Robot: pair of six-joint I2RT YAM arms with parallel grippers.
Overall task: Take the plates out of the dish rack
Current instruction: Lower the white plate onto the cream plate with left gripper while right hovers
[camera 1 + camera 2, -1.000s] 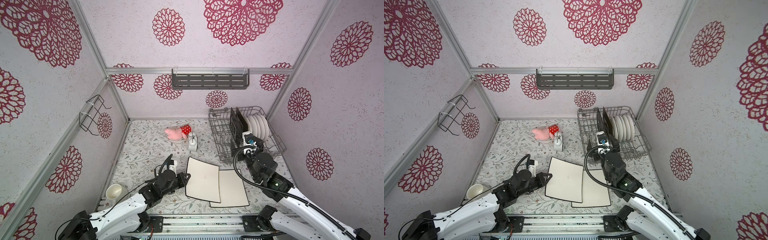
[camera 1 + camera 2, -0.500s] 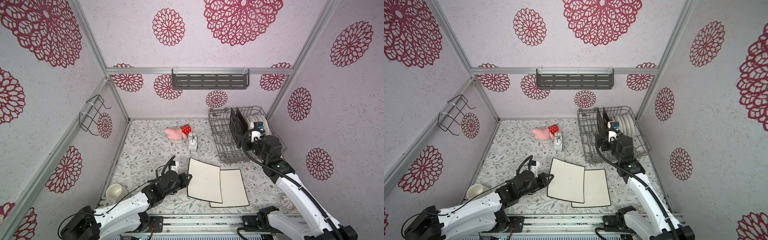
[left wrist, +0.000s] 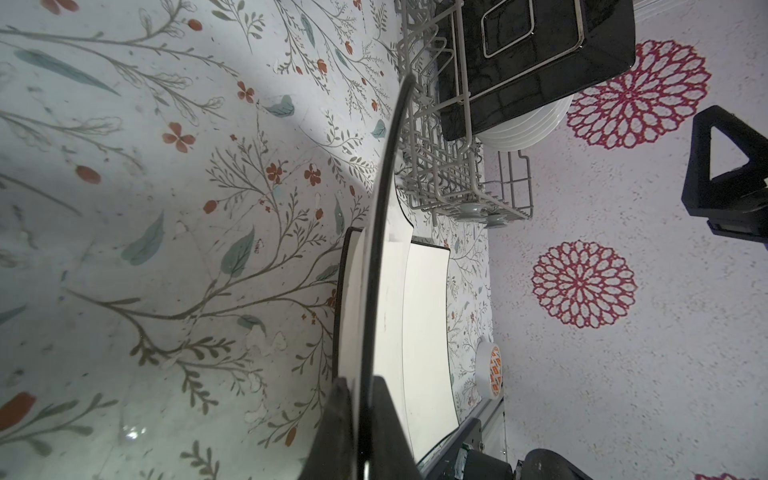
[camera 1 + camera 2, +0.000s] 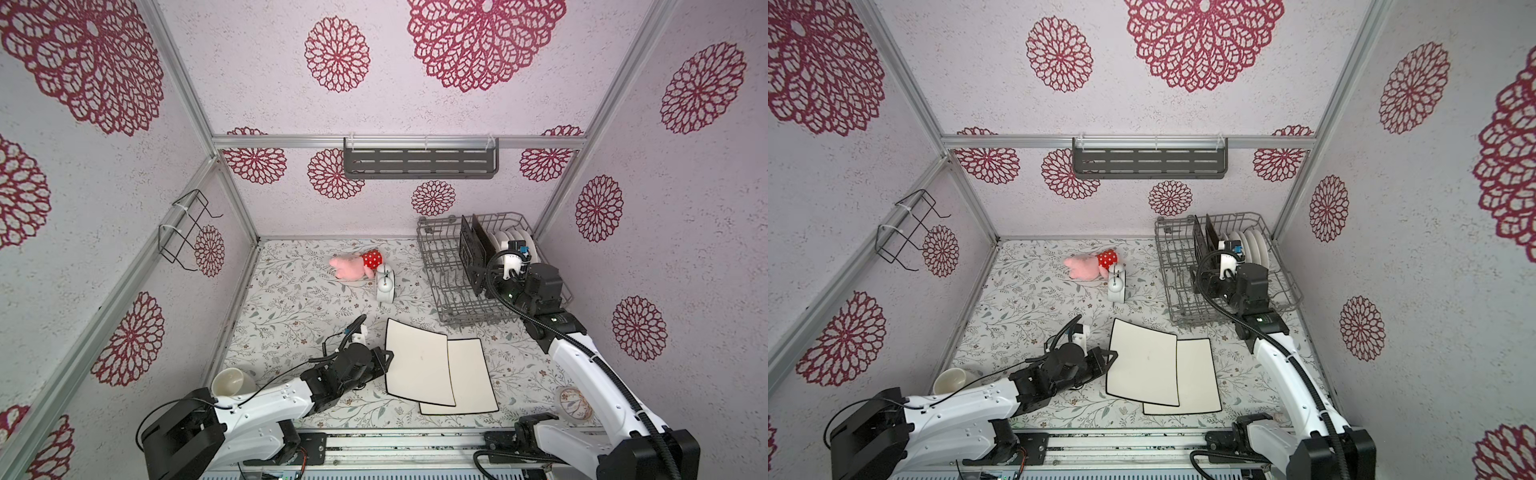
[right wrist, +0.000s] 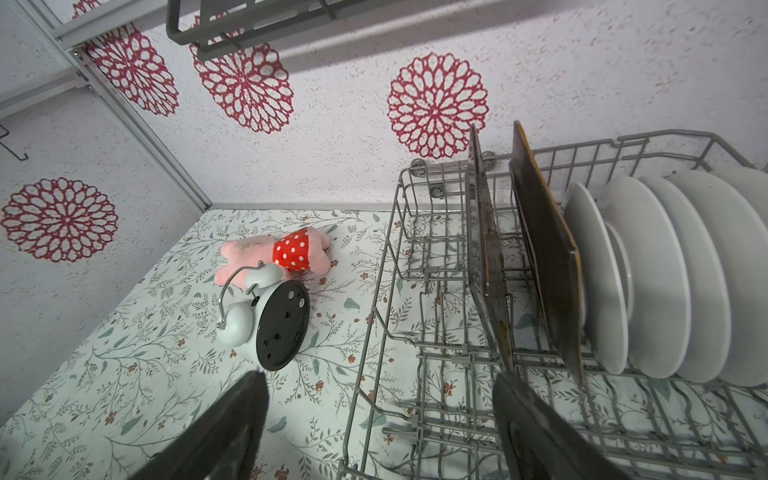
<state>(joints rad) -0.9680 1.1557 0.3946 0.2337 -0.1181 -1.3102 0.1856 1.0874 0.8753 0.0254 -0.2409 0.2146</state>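
My left gripper (image 4: 384, 359) (image 3: 365, 432) is shut on the rim of a large white black-rimmed plate (image 4: 417, 365) (image 3: 386, 307). That plate lies partly over a second one (image 4: 469, 378) on the table. The grey wire dish rack (image 4: 432, 266) (image 5: 374, 332) stands at the back right. It holds two dark square plates (image 4: 469, 249) (image 5: 544, 249) upright and several round white plates (image 4: 511, 241) (image 5: 648, 282) to the right of them. My right gripper (image 4: 498, 286) (image 5: 382, 432) hangs open over the rack's front part, just short of the dark plates and holding nothing.
A pink plush toy (image 4: 353, 266) and a white alarm clock (image 4: 385, 286) lie left of the rack. A white mug (image 4: 228, 380) sits at the front left, a tape roll (image 4: 575, 409) at the front right. A grey shelf (image 4: 419, 164) and a black wire holder (image 4: 187, 232) hang on the walls.
My right arm has swung from the rack's front edge back and right, over the rack beside the dark plates. My left gripper and its plate have shifted slightly right and forward.
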